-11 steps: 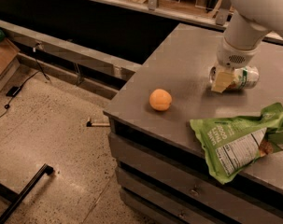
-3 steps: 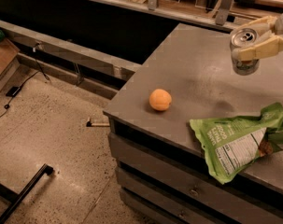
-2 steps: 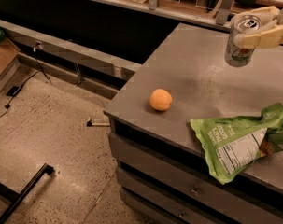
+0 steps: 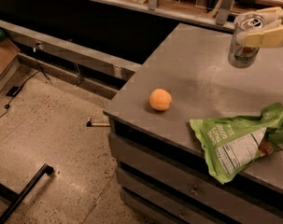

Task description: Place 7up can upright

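The arm is cut off by the right edge at 2 o'clock; only the two cream-coloured fingers (image 4: 271, 35) of the gripper (image 4: 253, 28) show, and the wrist is out of view. The crinkled green snack bag (image 4: 239, 143) runs off the right edge at 4 o'clock, its print too small to read. At the top edge, pale posts and shelving are cropped and cannot be made out. The can's base is clear of the table.

The flat grey table top (image 4: 197, 78) fills the right half, with dark drawer fronts (image 4: 178, 190) below its near edge. A round orange fruit (image 4: 160, 99) sits near the table's left corner, well apart from the bag and the can. The speckled stone floor (image 4: 52, 139) lies at 8 o'clock, with a black metal bar (image 4: 22, 195) at 7 o'clock, a brown cardboard box (image 4: 3, 55) at 9 o'clock and a thin dark cable (image 4: 26, 90) beside it.

The silver-white aluminium 7up can (image 4: 243, 48) hangs close to upright at 2 o'clock, top end up. The jaws pinch it near its top rim, one finger on each side, coming in from the can's 3 o'clock side.
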You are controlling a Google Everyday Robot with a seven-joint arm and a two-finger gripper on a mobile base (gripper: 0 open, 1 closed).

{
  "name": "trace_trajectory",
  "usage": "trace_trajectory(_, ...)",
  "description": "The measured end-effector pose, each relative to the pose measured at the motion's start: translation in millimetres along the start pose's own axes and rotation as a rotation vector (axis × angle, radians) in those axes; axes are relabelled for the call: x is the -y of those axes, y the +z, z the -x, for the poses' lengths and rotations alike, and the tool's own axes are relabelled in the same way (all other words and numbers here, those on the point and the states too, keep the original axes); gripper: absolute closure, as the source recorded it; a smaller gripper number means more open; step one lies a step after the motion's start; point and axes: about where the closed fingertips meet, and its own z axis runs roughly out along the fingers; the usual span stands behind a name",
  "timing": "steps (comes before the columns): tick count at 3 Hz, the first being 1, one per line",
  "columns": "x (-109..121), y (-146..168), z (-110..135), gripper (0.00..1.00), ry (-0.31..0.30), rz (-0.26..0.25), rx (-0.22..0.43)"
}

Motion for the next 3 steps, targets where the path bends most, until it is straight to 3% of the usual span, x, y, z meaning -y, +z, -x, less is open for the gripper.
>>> trace_trajectory(2,-17.2,14.2,-20.2,1.0,0.14,-0.1,-0.013)
trace_trajectory(3,-17.1,14.3,-20.2,1.0,0.14,-0.1,-0.013)
